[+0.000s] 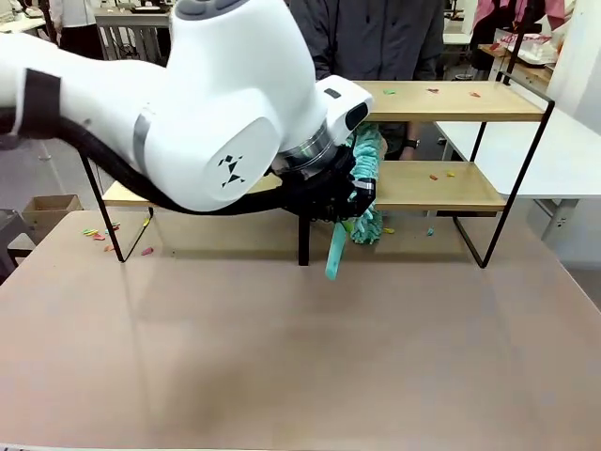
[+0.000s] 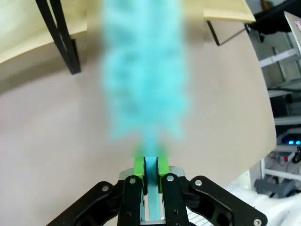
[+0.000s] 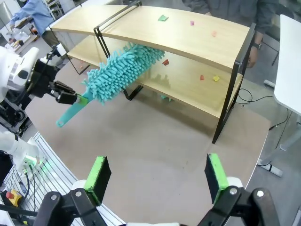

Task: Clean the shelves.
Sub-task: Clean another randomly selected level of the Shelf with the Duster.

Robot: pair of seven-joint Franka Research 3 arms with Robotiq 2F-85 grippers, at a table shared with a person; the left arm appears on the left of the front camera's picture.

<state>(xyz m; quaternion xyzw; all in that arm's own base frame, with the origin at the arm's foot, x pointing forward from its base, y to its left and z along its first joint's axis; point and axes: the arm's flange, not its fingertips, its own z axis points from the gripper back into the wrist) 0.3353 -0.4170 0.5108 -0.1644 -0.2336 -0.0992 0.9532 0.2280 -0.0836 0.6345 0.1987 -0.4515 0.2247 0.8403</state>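
Observation:
The shelves (image 1: 451, 103) are two long wooden boards in a thin black frame at the far side of the table. My left gripper (image 1: 355, 202) is shut on the flat handle of a teal fluffy duster (image 1: 366, 150), whose head lies between the two boards near the central post. In the left wrist view the green pads (image 2: 139, 165) clamp the handle and the duster head (image 2: 143, 80) is blurred. From the right wrist, the duster (image 3: 124, 70) reaches under the top board of the shelves (image 3: 188, 42). My right gripper (image 3: 157, 174) hangs open above the table, holding nothing.
Small coloured scraps (image 1: 432, 90) lie on the top board, on the lower board (image 1: 441, 174) and on the table at the left (image 1: 94, 233). A person (image 1: 376, 38) stands behind the shelves. A white table (image 1: 563, 150) adjoins at the right.

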